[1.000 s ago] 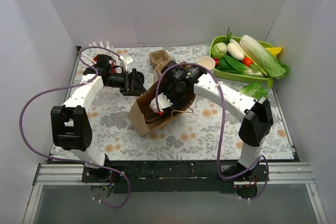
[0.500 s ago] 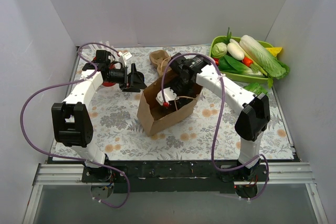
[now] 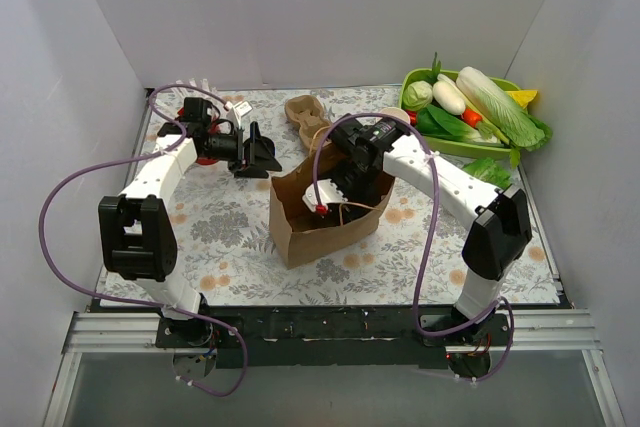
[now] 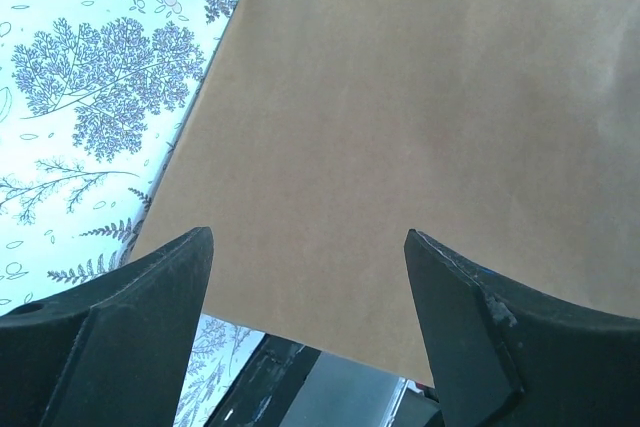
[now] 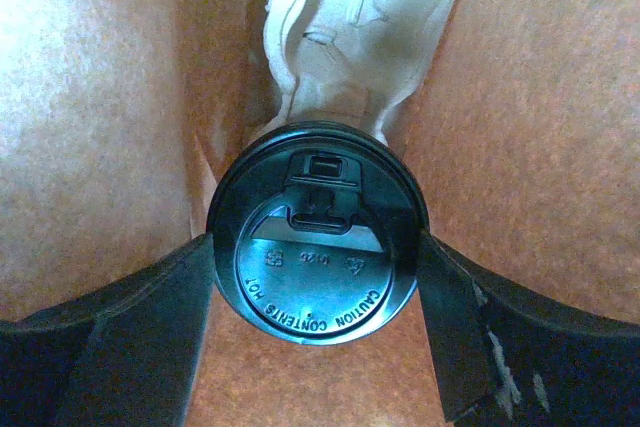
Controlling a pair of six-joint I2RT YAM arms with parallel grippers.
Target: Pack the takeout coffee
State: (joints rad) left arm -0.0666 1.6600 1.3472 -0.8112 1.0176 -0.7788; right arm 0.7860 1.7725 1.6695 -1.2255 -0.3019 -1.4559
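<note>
The right end effector (image 5: pixel 314 255) grasps the takeout coffee (image 5: pixel 318 209) upright inside the brown bag (image 3: pixel 300 237), presumably against spills; the left end effector (image 4: pixel 308 239), released, faces the bag's wall just ahead.

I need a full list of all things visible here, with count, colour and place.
paper bag: 1, brown, centre
coffee cup: 1, black lid, inside bag
moulded piece: 1, pale, in bag near cup
pulp carrier: 1, tan, behind bag
open cup: 1, pale, beside carrier
straws: several, white, far left
tray: 1, green, far right, with vegetables
leafy vegetable: 1, green, beside tray
tablecloth: 1, white floral, under everything
left claw: 1, black, open, facing bag
right claw: 1, black, inside bag, closed on cup
</note>
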